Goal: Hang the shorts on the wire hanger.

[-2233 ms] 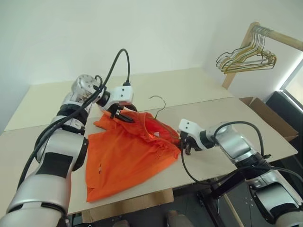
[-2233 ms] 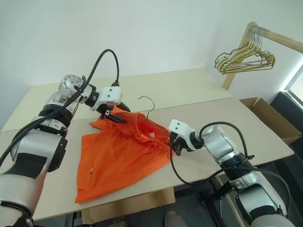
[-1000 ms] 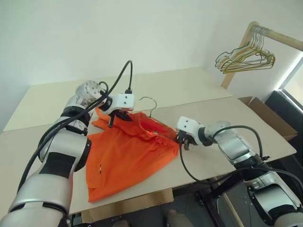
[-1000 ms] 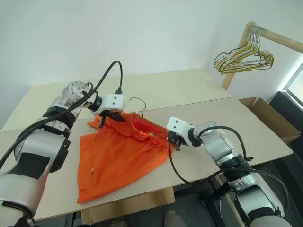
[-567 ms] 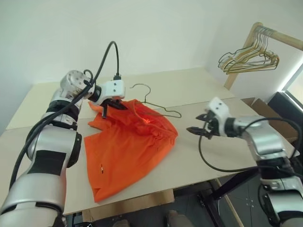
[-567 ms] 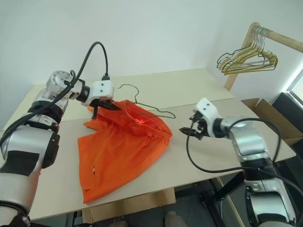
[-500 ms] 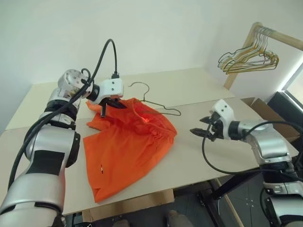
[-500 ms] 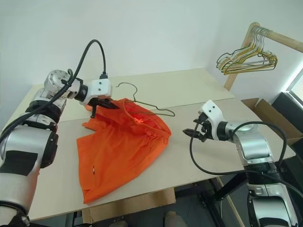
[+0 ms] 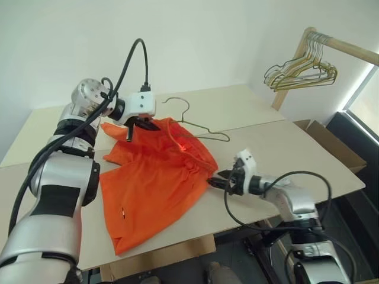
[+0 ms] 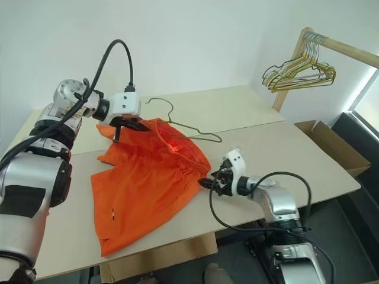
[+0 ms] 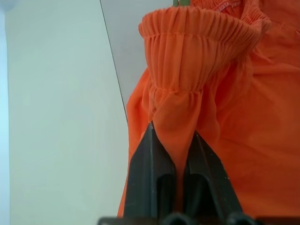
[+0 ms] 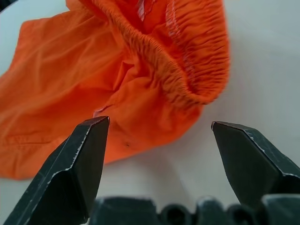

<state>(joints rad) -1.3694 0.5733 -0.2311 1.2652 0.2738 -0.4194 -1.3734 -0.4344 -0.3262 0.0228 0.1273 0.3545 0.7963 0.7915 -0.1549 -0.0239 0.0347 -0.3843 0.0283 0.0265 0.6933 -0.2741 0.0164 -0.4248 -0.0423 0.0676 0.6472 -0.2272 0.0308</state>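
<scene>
On the surface (image 9: 278, 148): the shorts (image 9: 154, 183) lay spread, orange, one leg trailing toward the near edge and the gathered waistband bunched at the far side.
Shorts: the far waistband corner was lifted off the surface, pinched by the left hand.
Left arm: reached out over the far side of the surface, its wrist angled downward.
Left hand (image 9: 137, 125): closed tight on a fold of orange fabric just below the elastic band.
Right arm: stretched low across the near edge, pointing toward the shorts.
Right hand (image 10: 207, 183): fingers spread wide and empty, just beside the near waistband corner, not touching the fabric.
Wire hanger (image 9: 198, 127): lay on the surface behind the shorts, hook toward the far side, one end tucked into the waistband opening.
Rack (image 9: 331, 47): wooden, at the far right, with a bunch of gold and green hangers (image 9: 299, 71).
Cardboard box (image 9: 331, 148): stood beyond the surface's right edge.
</scene>
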